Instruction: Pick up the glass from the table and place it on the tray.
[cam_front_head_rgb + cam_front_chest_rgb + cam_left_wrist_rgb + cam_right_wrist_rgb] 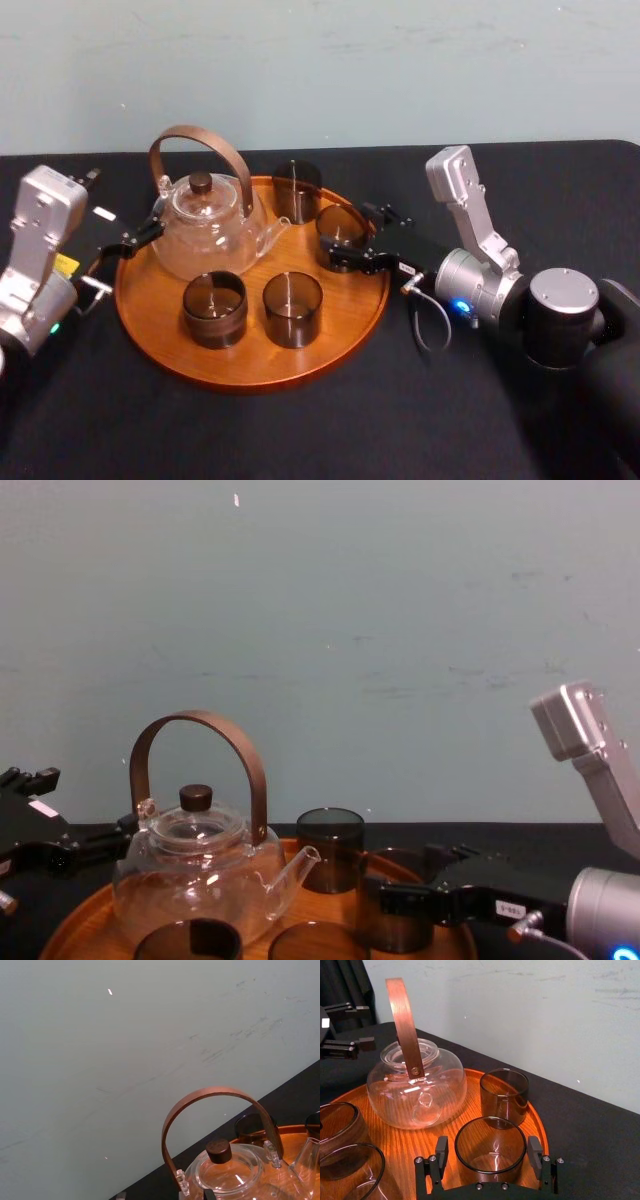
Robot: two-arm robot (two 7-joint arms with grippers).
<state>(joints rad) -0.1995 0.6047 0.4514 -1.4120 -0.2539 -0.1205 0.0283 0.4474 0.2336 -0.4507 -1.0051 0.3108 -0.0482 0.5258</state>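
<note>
Straddling the glass at the tray rim, right tool gapes; left tool, apart, flanks the teapot.

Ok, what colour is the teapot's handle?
Coppery brown; the handle shows best in the right wrist view.

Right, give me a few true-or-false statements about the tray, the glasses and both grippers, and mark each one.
1. Four glasses stand on the tray. True.
2. The teapot lies tipped on its side. False: it stands upright on the tray.
3. The right gripper has its fingers on either side of the glass at the tray's right edge. True.
4. That glass is lifted off the tray. False: it rests on the tray's wood.
5. The left gripper hangs over the tray's right side. False: it sits at the tray's left rim, beside the teapot.
</note>
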